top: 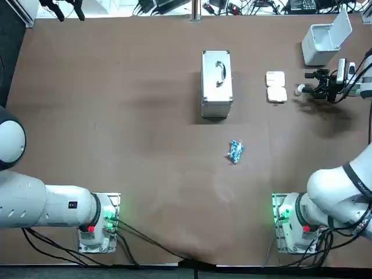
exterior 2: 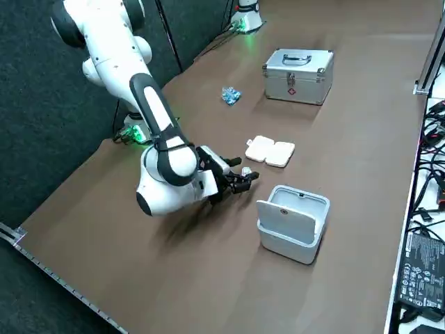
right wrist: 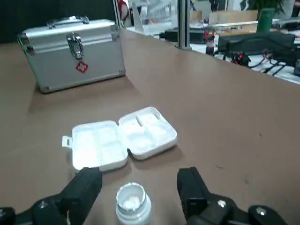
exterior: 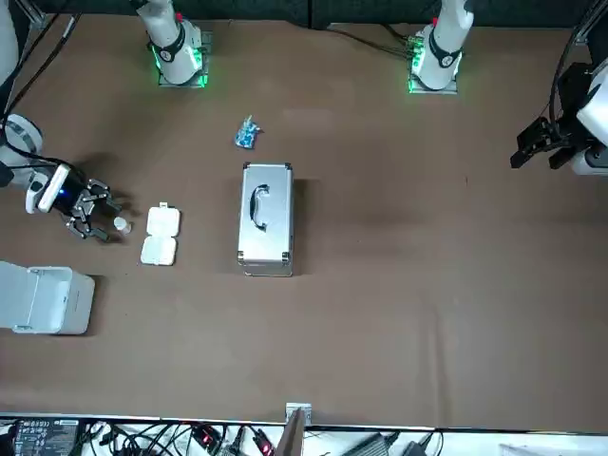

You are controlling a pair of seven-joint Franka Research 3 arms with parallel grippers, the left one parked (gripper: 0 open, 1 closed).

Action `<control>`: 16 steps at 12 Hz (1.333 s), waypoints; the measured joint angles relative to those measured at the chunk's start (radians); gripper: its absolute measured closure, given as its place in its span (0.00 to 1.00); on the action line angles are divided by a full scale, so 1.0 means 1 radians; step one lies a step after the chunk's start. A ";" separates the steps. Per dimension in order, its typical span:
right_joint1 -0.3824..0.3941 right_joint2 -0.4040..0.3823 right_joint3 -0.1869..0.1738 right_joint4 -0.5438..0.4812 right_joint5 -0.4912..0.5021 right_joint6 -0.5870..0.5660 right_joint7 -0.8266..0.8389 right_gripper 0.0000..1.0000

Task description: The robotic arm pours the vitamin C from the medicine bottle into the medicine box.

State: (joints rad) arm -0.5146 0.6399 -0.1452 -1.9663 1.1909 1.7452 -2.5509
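I see my right gripper (right wrist: 138,178), fingers apart, the little bottle (right wrist: 132,202) between them, near the open pill box (right wrist: 122,138).

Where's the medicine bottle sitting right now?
In the top view, the medicine bottle stands upright at the far right of the table, between the fingers of the open right gripper, not gripped. The open medicine box lies just to its left.

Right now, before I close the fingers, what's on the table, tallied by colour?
White: 3 (pill box, medicine bottle, open-lid bin)
Silver: 1 (case)
Blue: 1 (packet)
Total: 5
Right gripper open, either side of the medicine bottle, beside the pill box.
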 joint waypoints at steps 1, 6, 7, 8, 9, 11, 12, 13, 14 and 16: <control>-0.001 0.009 0.000 0.002 0.007 -0.019 -0.011 0.00; -0.005 0.056 0.000 0.007 0.054 -0.066 -0.057 0.00; -0.006 0.061 -0.001 0.010 0.064 -0.072 -0.064 0.00; -0.008 0.065 -0.002 0.012 0.067 -0.079 -0.066 0.00; -0.009 0.069 -0.004 0.016 0.069 -0.083 -0.069 0.00; -0.011 0.082 -0.006 0.028 0.069 -0.085 -0.071 0.00; -0.011 0.092 -0.007 0.036 0.069 -0.086 -0.076 0.00; -0.011 0.104 -0.007 0.045 0.069 -0.087 -0.084 0.00; -0.011 0.115 -0.007 0.052 0.069 -0.088 -0.090 0.00; -0.011 0.127 -0.007 0.061 0.069 -0.091 -0.096 0.00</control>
State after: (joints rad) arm -0.5259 0.7674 -0.1525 -1.9057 1.2604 1.6542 -2.6470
